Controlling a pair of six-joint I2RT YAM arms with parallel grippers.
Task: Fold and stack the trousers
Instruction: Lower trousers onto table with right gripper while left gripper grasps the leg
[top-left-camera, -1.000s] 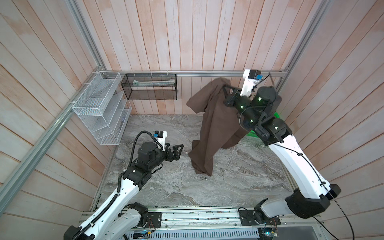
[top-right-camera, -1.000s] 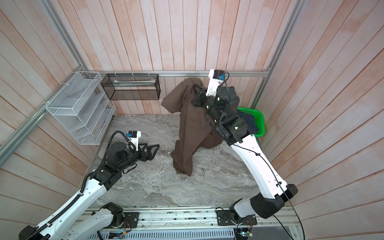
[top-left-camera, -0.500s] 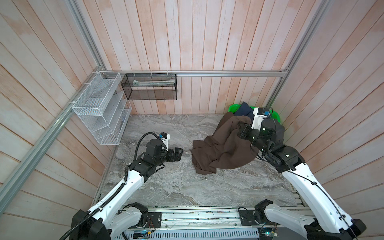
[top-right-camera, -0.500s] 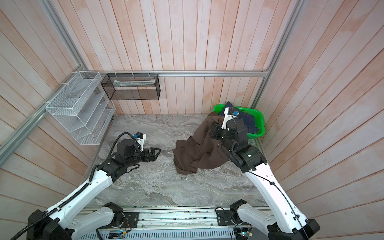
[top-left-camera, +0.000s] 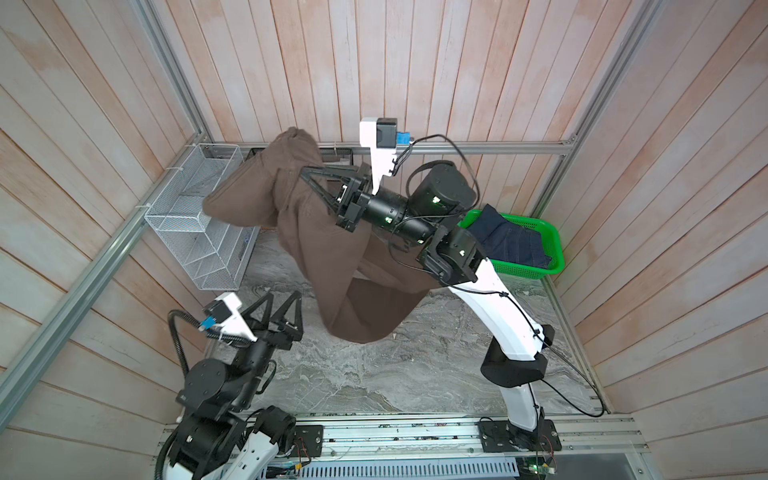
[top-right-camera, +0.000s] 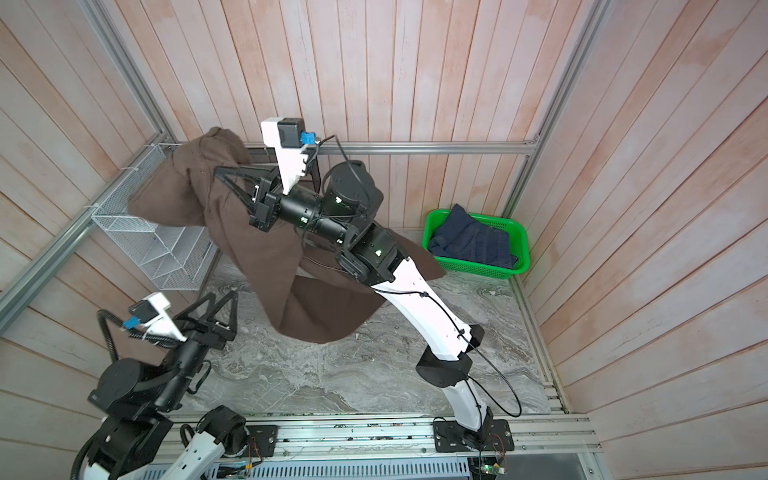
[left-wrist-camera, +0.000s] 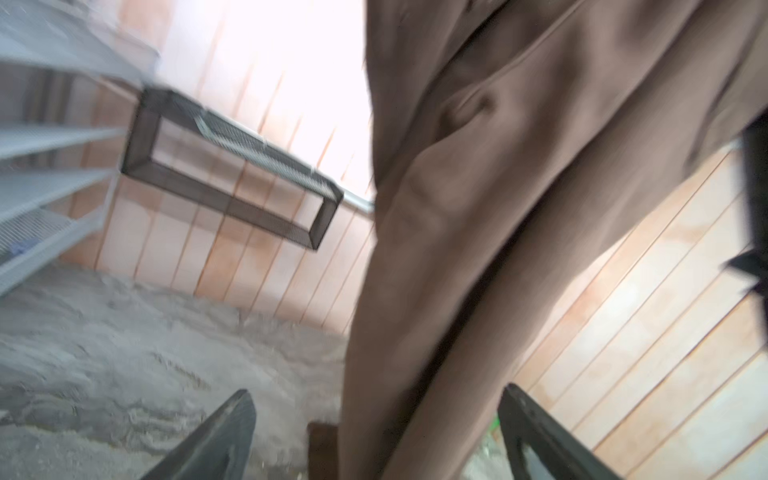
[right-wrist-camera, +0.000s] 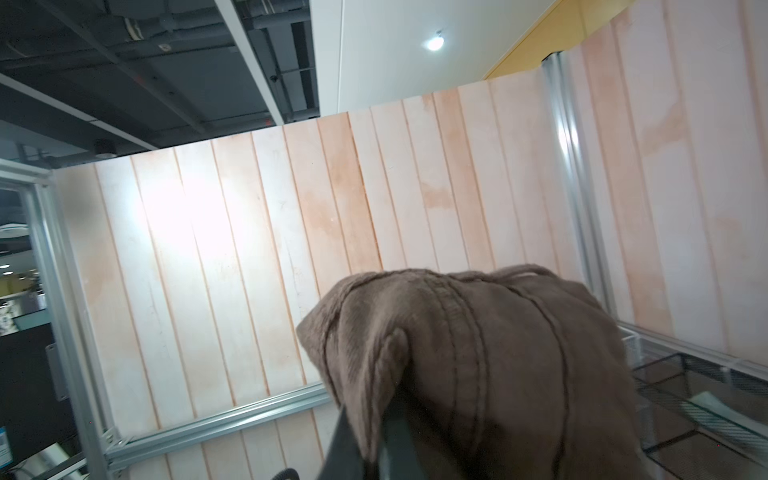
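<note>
High toward 11 o'clock over the table, we see the right gripper (top-left-camera: 305, 170) pinching a bunched edge of the large dark brown soft-fabric trousers (top-left-camera: 332, 257). They hang toward the middle of the grey marble-patterned tabletop (top-left-camera: 395, 374). The left gripper (top-left-camera: 284, 293) hovers spread and empty at 8 o'clock, just beside the cloth. We judge the pinch could slip, or the flap over the white wire-mesh rack (top-left-camera: 187, 216) at 10 o'clock could snag. Pale wood-plank walls enclose the cell. A green plastic basket (top-left-camera: 523, 269) of dark blue jeans (top-left-camera: 511, 243) sits at 2 o'clock.

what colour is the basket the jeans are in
The basket is bright green, clearest in a top view.
</note>
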